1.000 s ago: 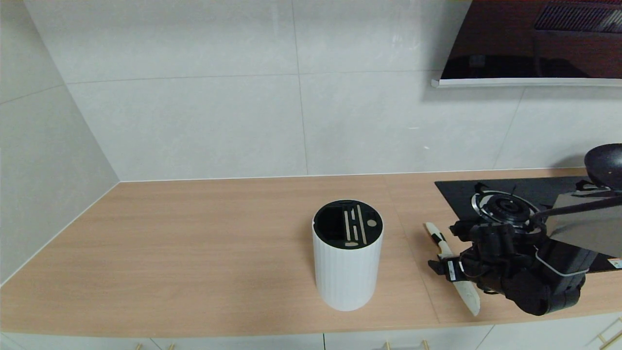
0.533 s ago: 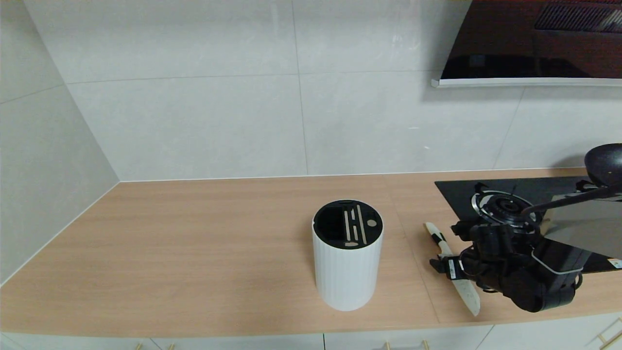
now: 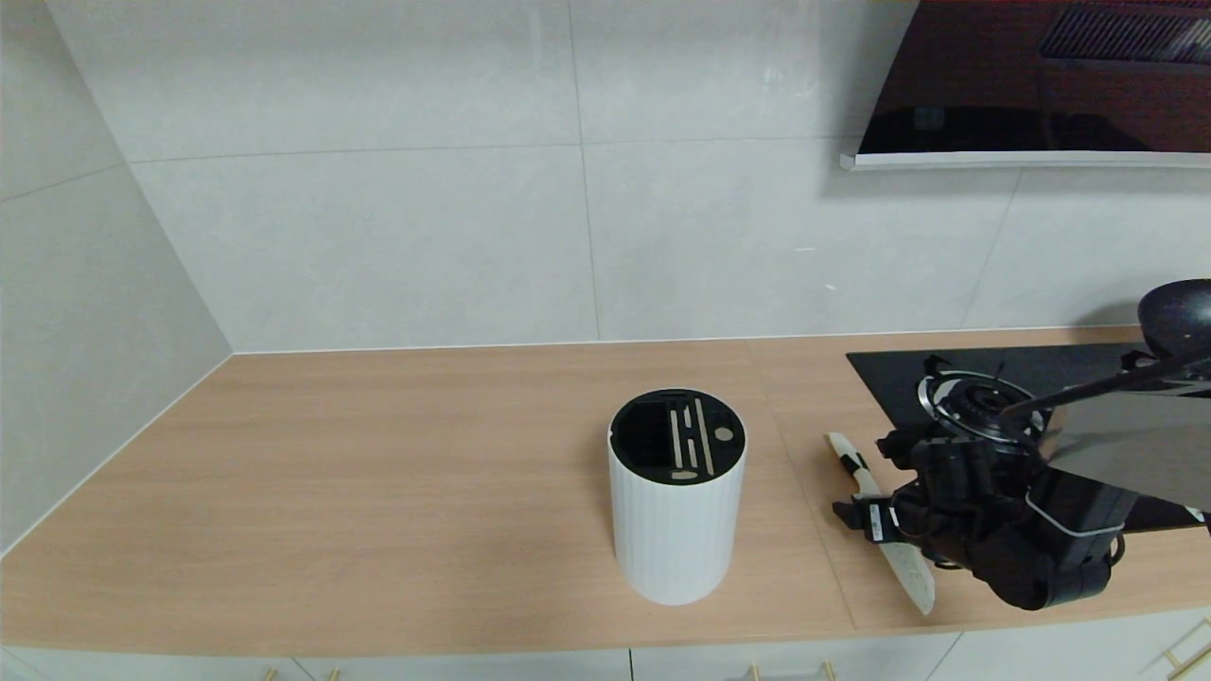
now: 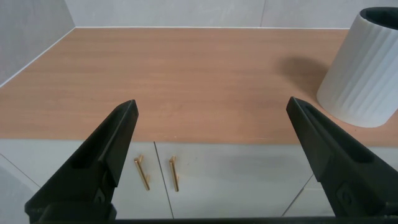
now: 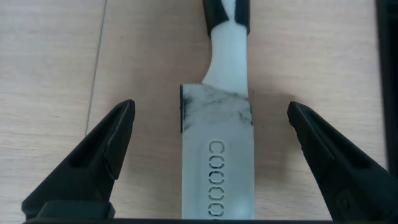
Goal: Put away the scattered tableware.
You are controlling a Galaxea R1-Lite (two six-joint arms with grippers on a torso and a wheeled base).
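Well, the knife [image 3: 910,575] is lying flat on the wooden counter [image 3: 378,473], to the right of the holder [image 3: 676,530] and just beside the black stove top [image 3: 899,374]. Its black-and-white handle is pointing toward the back wall and its white blade toward the counter's front edge. The blade is showing grey smudges and a row of small oval cut-outs.

The right gripper [image 5: 210,124] is hanging directly over the knife with its jaws spread wide, one finger [image 5: 99,162] on each side of the blade and neither touching it. It is grasping nothing.

The holder, a white ribbed cylinder with a black slotted top, is standing upright near the middle of the counter, well apart from the knife. One large square opening and several narrow slots are showing in its top.

The left gripper [image 4: 210,112] is hovering in front of the counter's front edge, over the cabinet doors with their gold handles [image 4: 142,173]. Its jaws are also spread and holding nothing, and the holder is sitting off to one side of it.

At the far right, something dark and rounded [image 3: 1178,317] is sitting over the stove, possibly a pan. A range hood [image 3: 1031,85] is hanging on the tiled wall above.
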